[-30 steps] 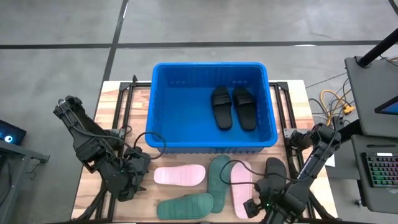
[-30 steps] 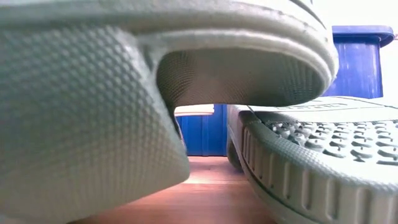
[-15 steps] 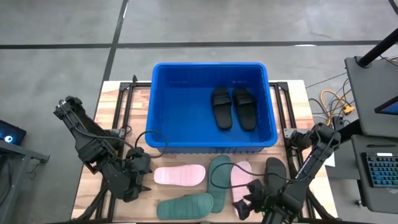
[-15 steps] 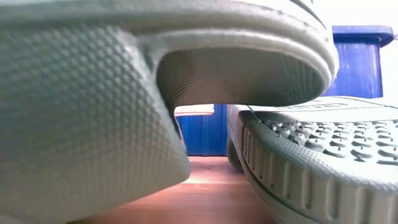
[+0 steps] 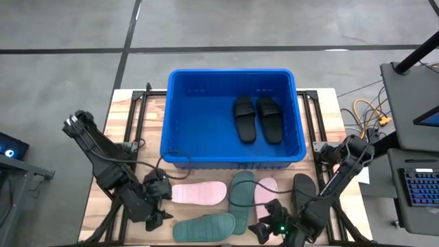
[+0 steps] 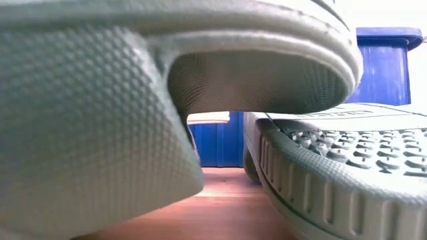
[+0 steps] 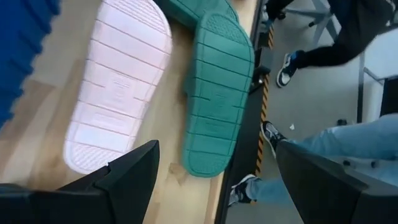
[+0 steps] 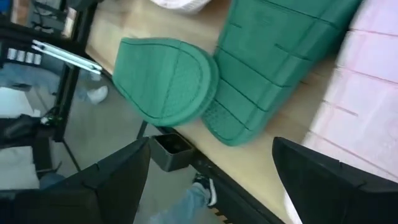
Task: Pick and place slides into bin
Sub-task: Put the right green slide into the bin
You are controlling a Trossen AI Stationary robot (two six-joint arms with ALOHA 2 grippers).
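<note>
Wooden desk (image 5: 137, 130) on grey floor, blue bin (image 5: 232, 161) at its back edge, green slides (image 5: 204, 227) by front edge, left gripper (image 5: 159, 208) and right gripper (image 5: 264, 228) fingers apart, people's legs (image 7: 323, 140) beside.

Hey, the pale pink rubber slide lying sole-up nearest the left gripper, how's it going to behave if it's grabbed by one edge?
The pale pink rubber slide looks thin and flat, so it will probably sag when lifted by one edge. Its ribbed sole should give the fingers some grip. Lying flat on the wooden table, it seems unlikely to roll.
</note>
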